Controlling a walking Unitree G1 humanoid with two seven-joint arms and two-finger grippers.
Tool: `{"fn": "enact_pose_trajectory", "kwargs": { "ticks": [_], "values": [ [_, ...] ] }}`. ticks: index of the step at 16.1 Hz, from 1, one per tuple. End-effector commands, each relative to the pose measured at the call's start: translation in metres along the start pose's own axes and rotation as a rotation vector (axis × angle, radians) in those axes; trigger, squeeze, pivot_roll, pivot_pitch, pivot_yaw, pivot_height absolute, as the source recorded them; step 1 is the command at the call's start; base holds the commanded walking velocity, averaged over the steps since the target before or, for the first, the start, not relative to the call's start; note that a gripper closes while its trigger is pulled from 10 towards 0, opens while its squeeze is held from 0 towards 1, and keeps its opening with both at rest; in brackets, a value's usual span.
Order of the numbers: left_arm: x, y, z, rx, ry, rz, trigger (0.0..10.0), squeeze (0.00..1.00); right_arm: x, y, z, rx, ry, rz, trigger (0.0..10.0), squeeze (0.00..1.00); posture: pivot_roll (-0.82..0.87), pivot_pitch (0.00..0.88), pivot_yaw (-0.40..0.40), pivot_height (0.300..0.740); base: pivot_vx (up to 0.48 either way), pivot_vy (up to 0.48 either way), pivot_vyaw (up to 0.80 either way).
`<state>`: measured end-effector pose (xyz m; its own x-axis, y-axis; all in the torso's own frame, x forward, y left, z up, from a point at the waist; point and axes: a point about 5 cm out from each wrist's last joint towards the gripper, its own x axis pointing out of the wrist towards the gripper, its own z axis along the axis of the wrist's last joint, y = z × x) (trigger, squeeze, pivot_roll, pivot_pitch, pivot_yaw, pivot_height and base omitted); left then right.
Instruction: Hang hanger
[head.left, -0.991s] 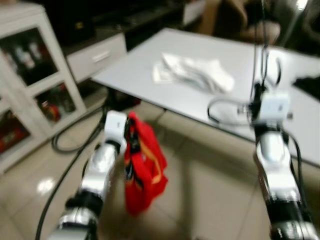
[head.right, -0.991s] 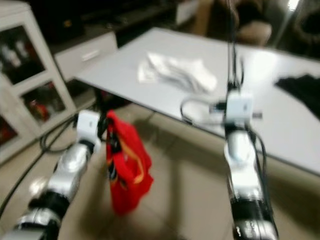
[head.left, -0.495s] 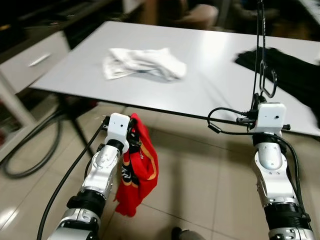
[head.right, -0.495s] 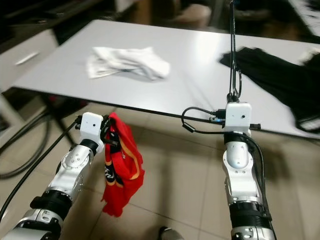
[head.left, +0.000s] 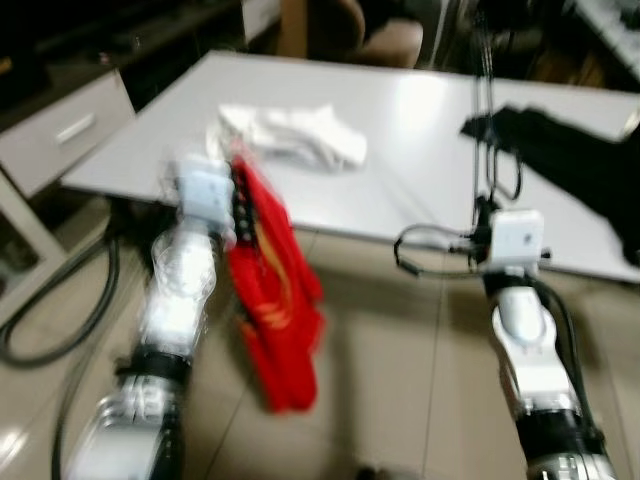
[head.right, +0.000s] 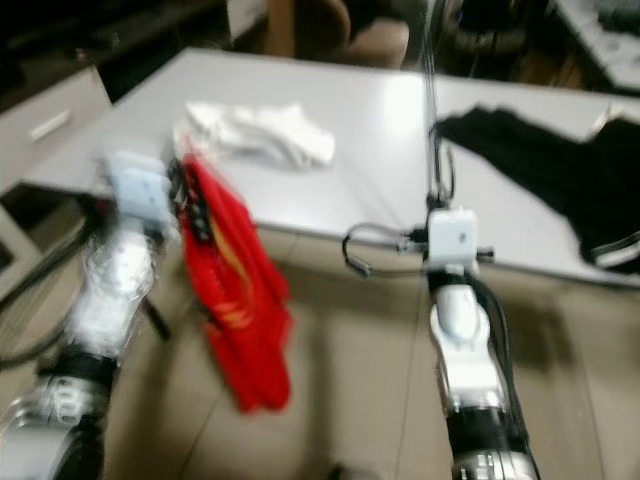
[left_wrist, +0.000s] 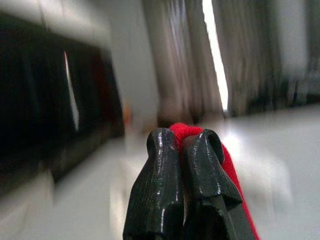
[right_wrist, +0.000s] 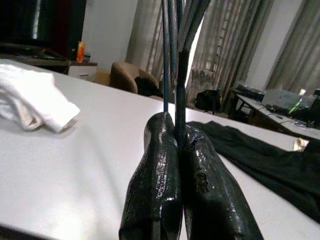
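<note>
Two hands clamped: L (left_wrist: 181, 150) garment (head.left: 272, 290), R (right_wrist: 179, 140) hanger (right_wrist: 172, 60).

table (head.left: 420, 150) ahead | white cloth (head.left: 290, 135) left, black garment (head.left: 570, 160) right | bare between

The left hand (head.left: 238, 205) has lifted the red garment (head.left: 275, 300) up toward the table (head.left: 420, 150).

left tool (left_wrist: 182, 145) | fingers pressed together | pinching red cloth (left_wrist: 186, 130) | background blurred
</note>
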<state>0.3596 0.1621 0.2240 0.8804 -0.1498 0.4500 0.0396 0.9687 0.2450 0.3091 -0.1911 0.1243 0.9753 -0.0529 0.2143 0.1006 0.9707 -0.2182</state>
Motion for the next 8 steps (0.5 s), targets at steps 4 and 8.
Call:
{"fn": "enact_pose_trajectory", "kwargs": {
  "ticks": [4,8],
  "values": [
    [0.062,0.006,0.091,0.069,-0.277,-0.115,10.0,0.00,-0.007,-0.026,-0.006,-0.107,0.007,-0.171,0.0,0.00,-0.12,0.000,0.030,0.740,0.480,0.000,0.00],
    [0.116,0.018,0.144,0.211,-0.281,-0.085,10.0,0.00,-0.019,-0.035,-0.009,-0.136,0.004,-0.238,0.0,0.00,-0.16,0.000,0.074,0.740,0.480,0.000,0.00]
  ]
}}
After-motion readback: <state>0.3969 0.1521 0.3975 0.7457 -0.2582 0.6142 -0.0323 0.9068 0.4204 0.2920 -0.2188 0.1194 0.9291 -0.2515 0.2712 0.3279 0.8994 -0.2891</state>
